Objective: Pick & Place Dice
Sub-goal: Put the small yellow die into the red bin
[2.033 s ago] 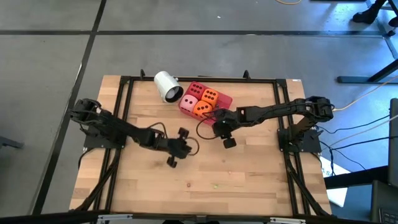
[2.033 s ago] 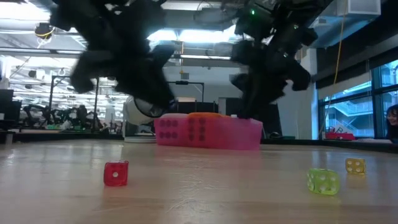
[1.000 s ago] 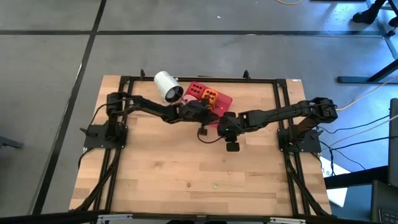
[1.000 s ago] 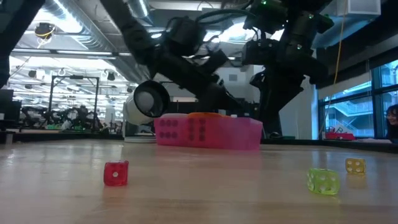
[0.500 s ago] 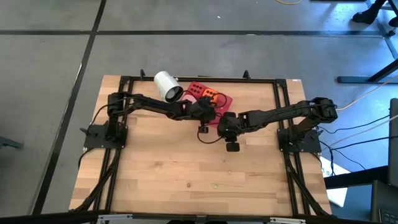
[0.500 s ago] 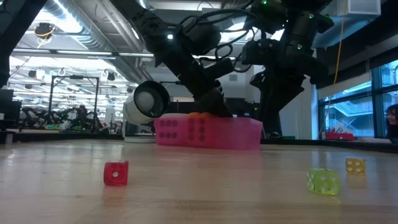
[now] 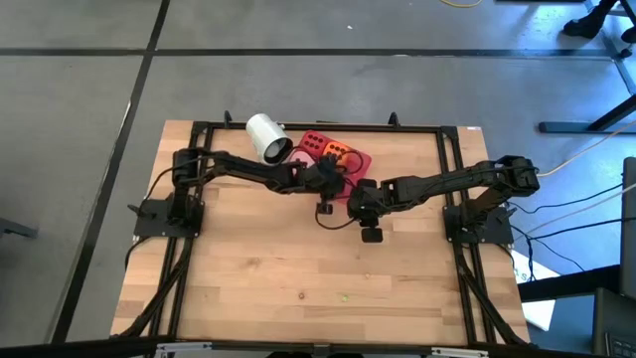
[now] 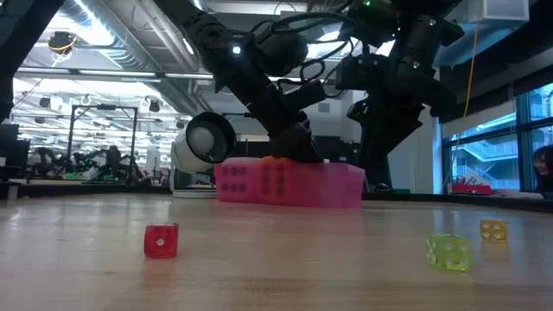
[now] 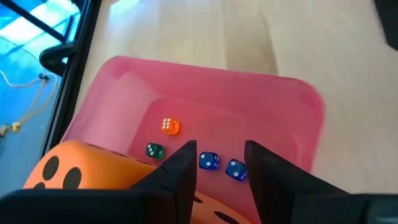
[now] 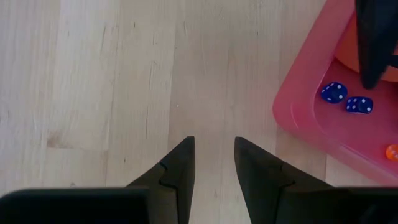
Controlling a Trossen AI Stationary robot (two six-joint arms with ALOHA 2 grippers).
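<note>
The red-pink tray [image 7: 362,159] sits at the table's far middle. In it I see the red die [image 7: 315,142], one orange die [image 7: 338,152] and a bit of the pink die [image 7: 302,159]. My left gripper [image 7: 330,173] hides the second orange die there; in the left wrist view that orange die [image 9: 68,171] lies beside and under the open left gripper [image 9: 221,165], inside the tray [image 9: 249,99]. My right gripper [image 10: 214,162] is open over bare wood just near and right of the tray's corner [image 10: 298,93]. My left gripper comes down slanting from the table's left over the tray, with one finger [image 9: 180,171] right beside the orange die's top face [image 9: 93,168]. I cannot tell whether it touches the die.
A white cup [image 7: 268,137] lies on its side left of the tray. Tiny dice lie in the tray: orange [image 9: 170,126], green [image 9: 155,150], two blue [image 9: 209,161]. On the near table lie a tiny red die [image 8: 161,241], a yellow-green one [image 8: 448,252] and a yellow one [image 8: 493,229].
My left gripper has gone from the table's middle to the tray and moved a little farther right over it. It has kept still for the last half second. The dice have not moved.
</note>
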